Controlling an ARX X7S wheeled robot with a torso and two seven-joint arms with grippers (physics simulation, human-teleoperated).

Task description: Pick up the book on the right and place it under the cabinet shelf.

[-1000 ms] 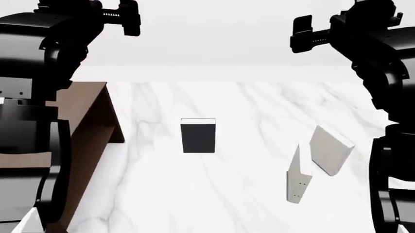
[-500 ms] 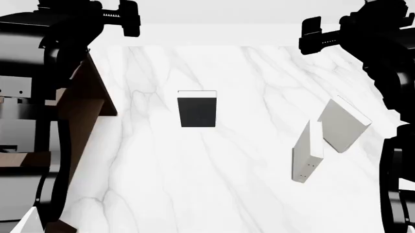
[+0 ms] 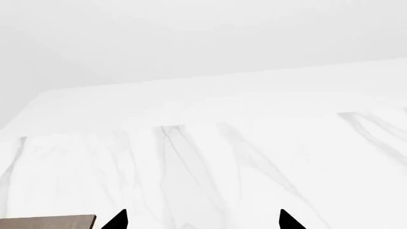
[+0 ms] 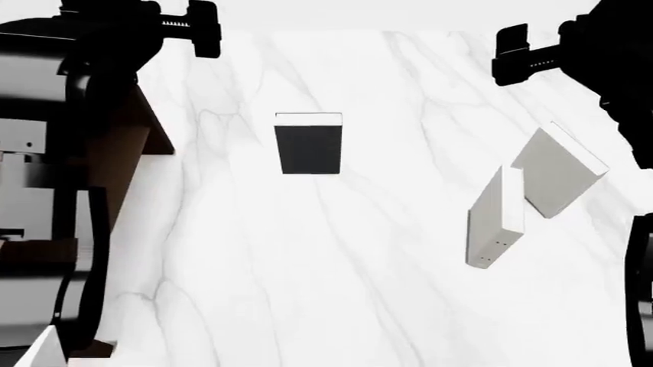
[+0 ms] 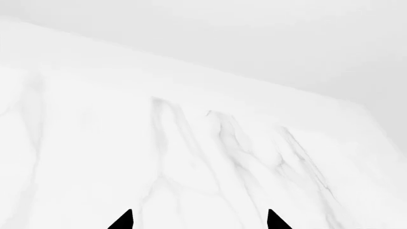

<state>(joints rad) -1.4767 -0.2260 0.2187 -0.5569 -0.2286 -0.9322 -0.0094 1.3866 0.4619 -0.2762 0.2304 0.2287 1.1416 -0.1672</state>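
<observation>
The plain light-grey book (image 4: 556, 172) lies tilted on the white marble table (image 4: 357, 267) at the right. My right gripper (image 4: 515, 52) hangs high above and behind it; in its wrist view the right gripper (image 5: 198, 220) is open and empty over bare marble. My left gripper (image 4: 199, 29) is raised at the far left; in its wrist view the left gripper (image 3: 200, 220) is open and empty. The dark-brown cabinet (image 4: 128, 145) stands at the left, mostly hidden behind my left arm, and its shelf board is mostly hidden. A corner of the cabinet shows in the left wrist view (image 3: 47, 222).
A black book with a white edge (image 4: 309, 145) lies at mid-table. A white upright slab with tiny dark dots (image 4: 495, 218) stands right beside the grey book, on its left. My black arms fill both side edges of the head view.
The head view has tilted down: the books and the slab have slid up the picture and the table's far edge has moved up near the top of the view. The right gripper sits further right.
</observation>
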